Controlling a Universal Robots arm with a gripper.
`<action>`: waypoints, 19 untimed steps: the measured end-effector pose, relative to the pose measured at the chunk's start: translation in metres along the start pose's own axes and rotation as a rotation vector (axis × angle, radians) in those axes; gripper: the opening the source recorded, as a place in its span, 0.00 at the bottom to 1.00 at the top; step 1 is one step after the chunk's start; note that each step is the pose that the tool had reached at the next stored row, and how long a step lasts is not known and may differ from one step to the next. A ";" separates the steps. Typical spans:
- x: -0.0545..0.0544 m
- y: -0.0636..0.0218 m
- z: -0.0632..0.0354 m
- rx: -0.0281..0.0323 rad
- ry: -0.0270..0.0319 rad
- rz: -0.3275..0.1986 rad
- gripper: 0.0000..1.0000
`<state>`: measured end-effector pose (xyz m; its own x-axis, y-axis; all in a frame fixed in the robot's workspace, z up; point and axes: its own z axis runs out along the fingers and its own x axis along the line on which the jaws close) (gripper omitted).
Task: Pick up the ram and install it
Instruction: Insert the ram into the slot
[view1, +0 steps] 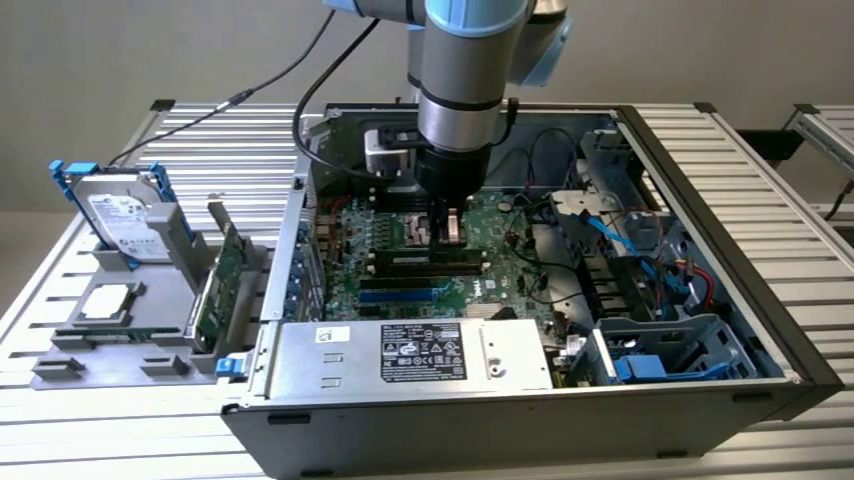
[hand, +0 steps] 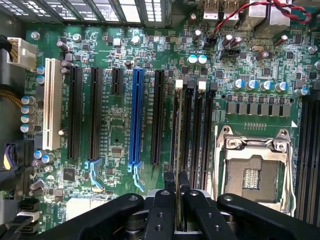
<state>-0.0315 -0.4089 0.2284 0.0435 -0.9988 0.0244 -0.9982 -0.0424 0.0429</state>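
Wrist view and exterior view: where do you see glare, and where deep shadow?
Wrist view: the grey metal vent slats glare white; the black claw, shut on the thin ram stick, is dark. Exterior view: the silver ribbed table is bright; the open black computer case is shaded inside.

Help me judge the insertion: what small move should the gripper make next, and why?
Probably a short, straight push down. The gripper is shut on the ram, held edge-on and seemingly lined up along a black memory slot by the white latch. Whether it has seated I cannot tell.
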 end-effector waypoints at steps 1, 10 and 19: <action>0.000 0.0000 0.0002 0.0000 0.0000 0.000 0.14; 0.000 -0.0001 0.0020 -0.0013 0.0000 -0.003 0.14; 0.002 0.0001 0.0005 -0.0016 0.0003 -0.006 0.14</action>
<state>-0.0315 -0.4113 0.2279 0.0497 -0.9985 0.0244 -0.9978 -0.0486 0.0446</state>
